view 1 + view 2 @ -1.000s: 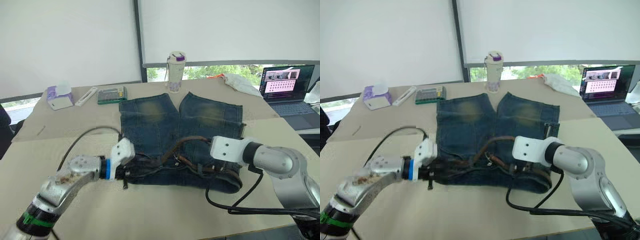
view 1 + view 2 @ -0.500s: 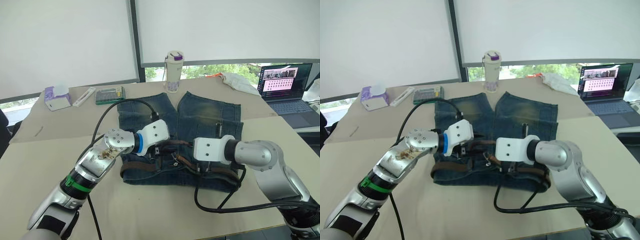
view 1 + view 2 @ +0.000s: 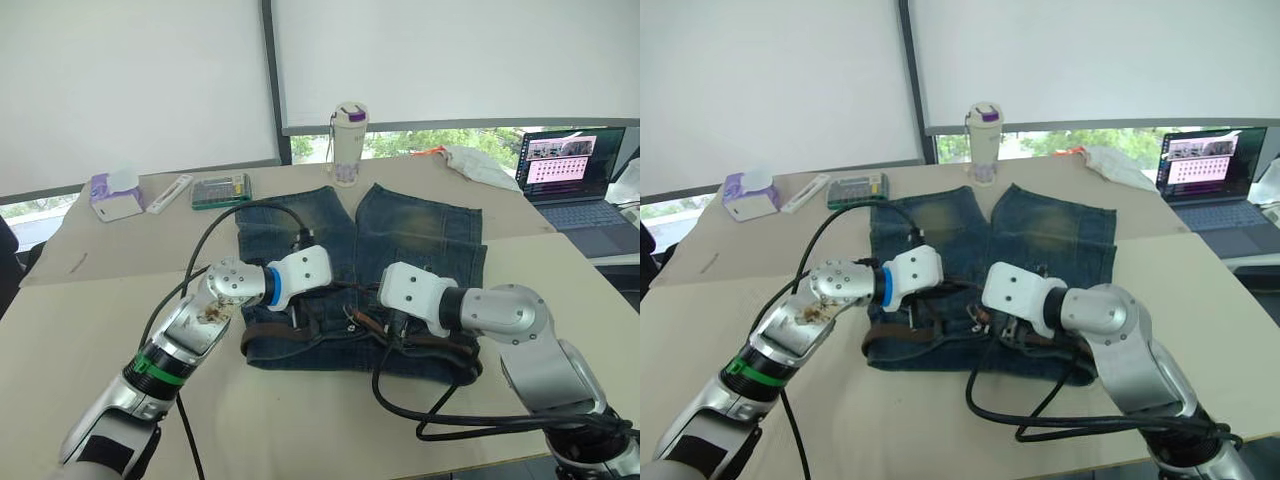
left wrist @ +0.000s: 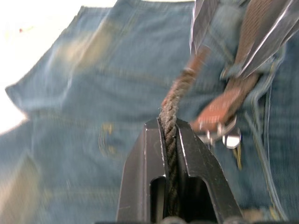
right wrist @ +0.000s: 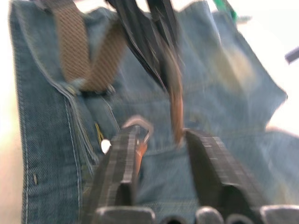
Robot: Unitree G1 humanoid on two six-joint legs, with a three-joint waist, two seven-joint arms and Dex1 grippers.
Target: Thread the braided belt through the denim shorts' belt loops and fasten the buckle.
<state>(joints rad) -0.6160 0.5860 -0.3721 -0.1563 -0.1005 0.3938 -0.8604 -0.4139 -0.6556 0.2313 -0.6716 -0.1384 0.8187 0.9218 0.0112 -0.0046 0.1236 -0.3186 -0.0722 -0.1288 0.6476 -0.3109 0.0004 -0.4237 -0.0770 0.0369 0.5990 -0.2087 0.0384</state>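
Your left gripper (image 4: 169, 135) is clamped on the braided belt (image 4: 172, 109); your right gripper (image 5: 161, 149) stands apart over the denim shorts (image 3: 420, 235).

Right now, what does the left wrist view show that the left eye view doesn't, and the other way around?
Left wrist view: the left claw shut on the braided belt, whose strand runs out between its fingers, with the silver buckle close by. Left eye view: the whole table, a bottle, a tissue box, a laptop and the right claw's arm over the waistband. Both show the denim shorts.
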